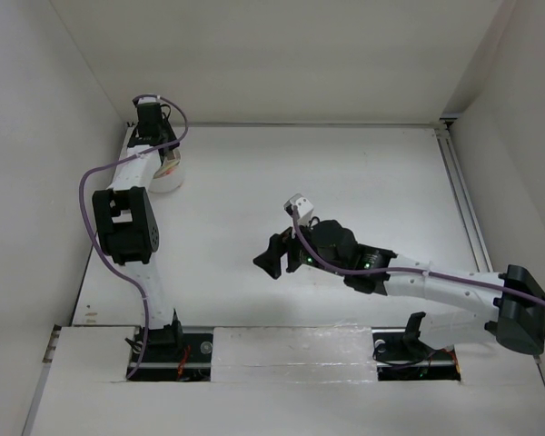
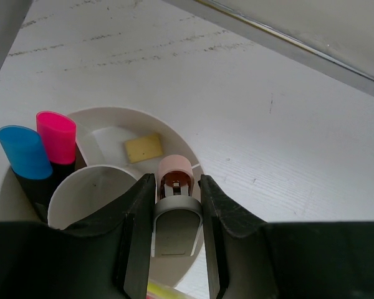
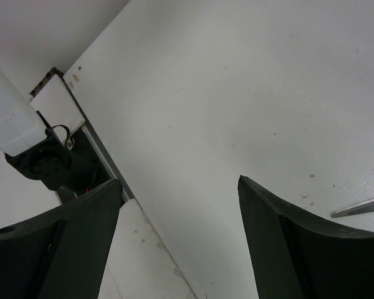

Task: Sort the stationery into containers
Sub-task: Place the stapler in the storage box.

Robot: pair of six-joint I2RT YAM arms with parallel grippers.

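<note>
Left gripper [image 2: 176,187], narrow, grips small stapler lengthwise along its fingers, aimed into cup [image 2: 112,114] at table [image 2: 249,93] far-left corner; right gripper [image 3: 179,182] wide, empty, well apart

Soft, even overhead light keeps the white bench [image 1: 345,173] bright, with faint, diffuse shadows. The overhead view is slightly grainy. Close to their cameras, the left hand [image 2: 176,180] and right hand [image 3: 179,182] look dark and soft-edged.

White divided cup [image 2: 112,118] holds upright blue-capped marker [image 2: 23,152], pink-capped marker [image 2: 56,137], flat tan eraser [image 2: 143,148] and pink pen [image 2: 174,169].
</note>
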